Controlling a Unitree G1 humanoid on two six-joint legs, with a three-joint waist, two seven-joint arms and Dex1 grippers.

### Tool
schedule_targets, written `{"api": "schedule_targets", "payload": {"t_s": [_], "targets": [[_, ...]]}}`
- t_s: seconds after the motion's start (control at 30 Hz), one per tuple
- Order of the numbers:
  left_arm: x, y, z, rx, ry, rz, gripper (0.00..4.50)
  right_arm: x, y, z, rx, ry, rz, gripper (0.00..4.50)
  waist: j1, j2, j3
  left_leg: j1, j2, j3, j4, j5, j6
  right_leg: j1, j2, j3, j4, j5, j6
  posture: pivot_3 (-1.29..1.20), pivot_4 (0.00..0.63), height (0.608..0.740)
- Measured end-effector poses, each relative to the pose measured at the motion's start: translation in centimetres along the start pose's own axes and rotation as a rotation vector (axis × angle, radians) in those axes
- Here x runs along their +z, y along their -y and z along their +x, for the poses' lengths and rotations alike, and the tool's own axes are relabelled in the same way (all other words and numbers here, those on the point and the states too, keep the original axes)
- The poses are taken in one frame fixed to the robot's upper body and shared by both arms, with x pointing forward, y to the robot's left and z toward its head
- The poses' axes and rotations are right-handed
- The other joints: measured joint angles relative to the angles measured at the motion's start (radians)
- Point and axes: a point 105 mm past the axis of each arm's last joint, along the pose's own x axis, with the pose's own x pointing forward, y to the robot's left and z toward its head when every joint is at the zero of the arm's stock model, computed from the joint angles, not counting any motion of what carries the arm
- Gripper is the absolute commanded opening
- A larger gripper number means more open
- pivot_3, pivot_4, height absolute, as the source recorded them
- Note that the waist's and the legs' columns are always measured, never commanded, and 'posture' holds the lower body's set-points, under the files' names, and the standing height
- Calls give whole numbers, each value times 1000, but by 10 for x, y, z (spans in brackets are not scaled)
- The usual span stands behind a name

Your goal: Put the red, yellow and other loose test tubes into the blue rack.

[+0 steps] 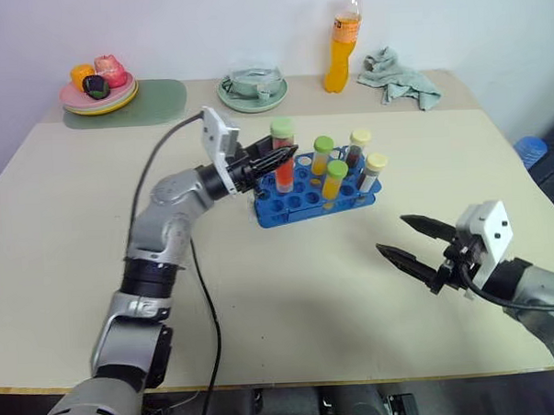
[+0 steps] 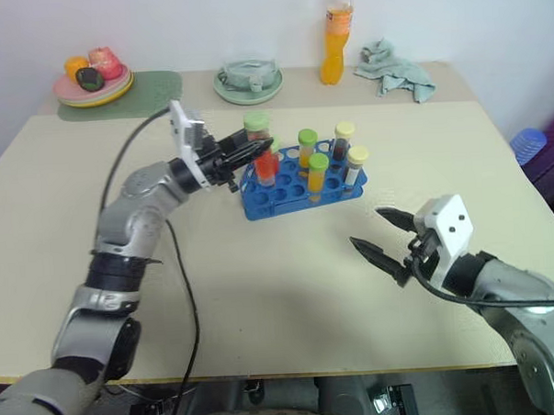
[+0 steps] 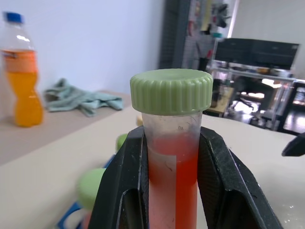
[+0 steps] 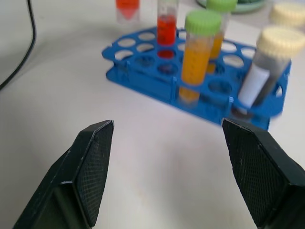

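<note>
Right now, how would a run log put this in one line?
left gripper: shut on red test tube over blue rack | right gripper: open, empty

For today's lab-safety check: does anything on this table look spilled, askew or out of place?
Nothing spilled. Only the red tube is out of the rack, gripped upright in the left pincer above it. The other tubes stand upright in their holes.

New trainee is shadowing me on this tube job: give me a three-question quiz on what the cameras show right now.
1. True or false: the left gripper is shut on a green-capped red tube.
2. What stands behind the blue rack? A) orange drink bottle B) kettle C) laptop
3. The right gripper hovers with its jaws ____.

Key: 1 true; 2 A; 3 open.
</note>
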Motion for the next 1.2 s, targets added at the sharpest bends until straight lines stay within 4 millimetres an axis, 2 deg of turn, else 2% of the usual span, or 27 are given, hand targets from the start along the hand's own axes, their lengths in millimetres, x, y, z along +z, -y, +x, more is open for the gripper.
{"api": "schedule_targets", "payload": {"t_s": [0.07,0.2,0.47,0.8,1.0,1.2], "targets": [[-9,3,7,-17,-7,1,764,-2,-3,-5,-22,-5,-13,3701,-1,0,0,-4,2,0,6,-2,3,-1,4,-1,0,1,2,0,150,740],[-15,9,15,-52,1,-29,764,-4,-10,-13,-47,-3,-13,3701,0,0,0,-7,2,-1,9,-2,3,-3,5,-1,0,4,8,0,150,740],[-17,-3,20,-53,-69,38,764,-11,-9,-23,-104,-9,-8,3701,1,0,0,-8,2,-2,10,-2,3,-3,6,-1,0,4,8,0,150,740],[-36,4,9,-96,-120,30,764,-15,-10,-29,-136,3,-29,3701,-1,0,0,-7,2,-2,10,-2,3,-3,6,-1,1,5,8,0,150,740],[-38,6,8,-118,-115,81,764,-13,-9,-28,-141,12,-40,3701,0,0,0,-7,2,-2,10,-2,3,-2,6,-1,1,4,7,0,150,740],[-42,0,13,-82,-114,144,764,-12,-9,-28,-142,18,-44,3701,1,0,-1,-5,2,-2,10,-2,3,0,6,-1,1,3,6,0,150,740]]}}
